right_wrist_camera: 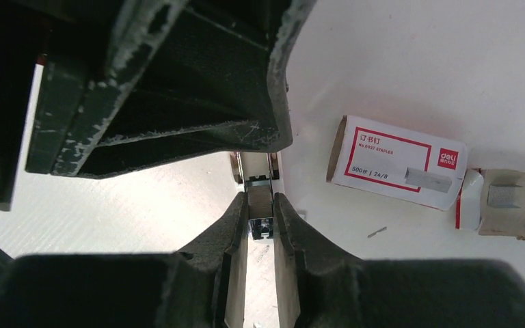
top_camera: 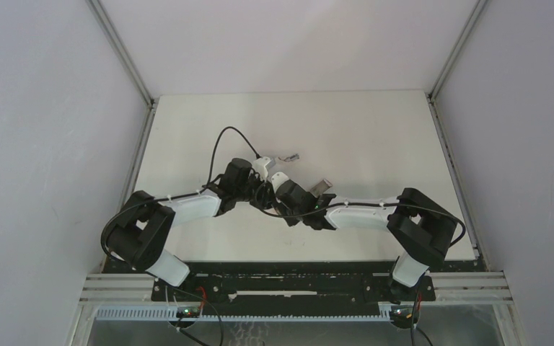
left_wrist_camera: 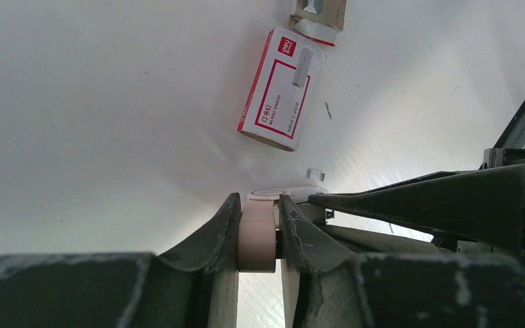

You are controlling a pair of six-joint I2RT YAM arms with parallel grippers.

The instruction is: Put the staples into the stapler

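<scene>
My left gripper (left_wrist_camera: 258, 205) is shut on the pale pink body of the stapler (left_wrist_camera: 257, 239), holding it just above the table. My right gripper (right_wrist_camera: 261, 201) is shut on a silvery ridged staple strip (right_wrist_camera: 260, 208). The strip's far end sits at the stapler's metal channel (right_wrist_camera: 258, 172). In the top view both grippers meet at the white stapler (top_camera: 275, 176) in the middle of the table. The red-and-white staple box (left_wrist_camera: 281, 89) lies flat beyond them, with its grey tray (right_wrist_camera: 513, 203) slid out; it also shows in the right wrist view (right_wrist_camera: 396, 160).
A loose staple (left_wrist_camera: 327, 110) and a small staple piece (left_wrist_camera: 315, 175) lie on the white table between the box and the stapler. A small grey item (top_camera: 289, 156) lies behind the grippers. The box (top_camera: 322, 185) sits right of the grippers.
</scene>
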